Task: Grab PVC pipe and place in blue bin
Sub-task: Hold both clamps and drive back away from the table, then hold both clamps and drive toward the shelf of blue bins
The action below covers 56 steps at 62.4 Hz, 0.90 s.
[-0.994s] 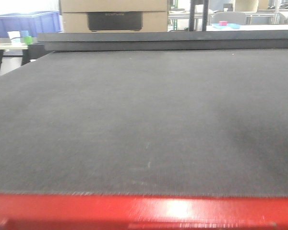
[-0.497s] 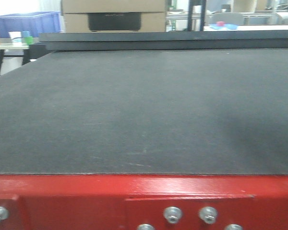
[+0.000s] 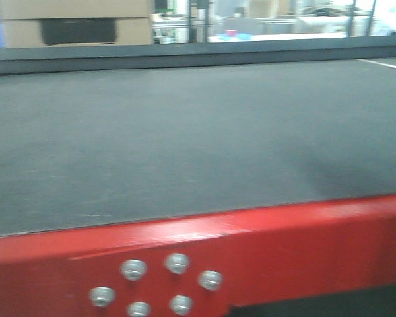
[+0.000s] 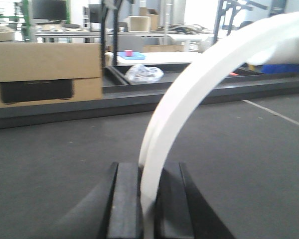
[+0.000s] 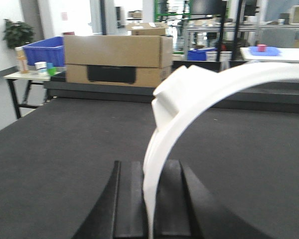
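above the dark worktop, left gripper and right gripper are clenching curved pvc pipe.
moving both arms in step toward the blue bin is looking safest.

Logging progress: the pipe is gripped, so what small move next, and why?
Probably carry the pipe toward the bin: left gripper and right gripper are each shut on it, while the bin sits far off on a side table.

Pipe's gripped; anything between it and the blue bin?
Yes. In the right wrist view, black mat, the worktop's raised edge and the cardboard box lie between the PVC pipe and the blue bin at far left; the cardboard box sits right of it.
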Each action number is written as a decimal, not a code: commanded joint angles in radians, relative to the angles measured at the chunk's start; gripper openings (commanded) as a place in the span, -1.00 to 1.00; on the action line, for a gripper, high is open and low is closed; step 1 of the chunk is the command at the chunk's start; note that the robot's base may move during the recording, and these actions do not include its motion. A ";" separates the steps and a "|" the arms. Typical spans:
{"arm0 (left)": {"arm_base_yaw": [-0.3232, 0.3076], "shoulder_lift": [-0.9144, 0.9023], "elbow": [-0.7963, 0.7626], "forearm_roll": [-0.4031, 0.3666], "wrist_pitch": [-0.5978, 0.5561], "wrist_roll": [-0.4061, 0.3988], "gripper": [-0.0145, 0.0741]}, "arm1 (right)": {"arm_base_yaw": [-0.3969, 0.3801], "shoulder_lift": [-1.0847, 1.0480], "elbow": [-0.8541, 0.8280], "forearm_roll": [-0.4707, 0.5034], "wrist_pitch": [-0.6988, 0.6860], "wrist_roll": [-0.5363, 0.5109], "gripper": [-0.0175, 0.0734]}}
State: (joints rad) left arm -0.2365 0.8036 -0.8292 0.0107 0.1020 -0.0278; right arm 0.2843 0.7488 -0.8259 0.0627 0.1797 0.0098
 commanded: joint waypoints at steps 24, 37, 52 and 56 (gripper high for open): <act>0.005 -0.004 0.001 0.001 -0.029 -0.002 -0.92 | 0.002 -0.004 0.000 0.000 -0.017 -0.003 -0.98; 0.005 -0.004 0.001 0.001 -0.029 -0.002 -0.92 | 0.002 -0.004 0.000 0.000 -0.017 -0.003 -0.98; 0.005 -0.004 0.001 0.001 -0.029 -0.002 -0.92 | 0.002 -0.004 0.000 0.000 -0.017 -0.003 -0.98; 0.005 -0.004 0.001 0.001 -0.029 -0.002 -0.92 | 0.002 -0.004 0.000 0.000 -0.017 -0.003 -0.98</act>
State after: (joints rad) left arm -0.2365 0.8036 -0.8292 0.0107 0.1020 -0.0278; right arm 0.2843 0.7488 -0.8259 0.0627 0.1797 0.0098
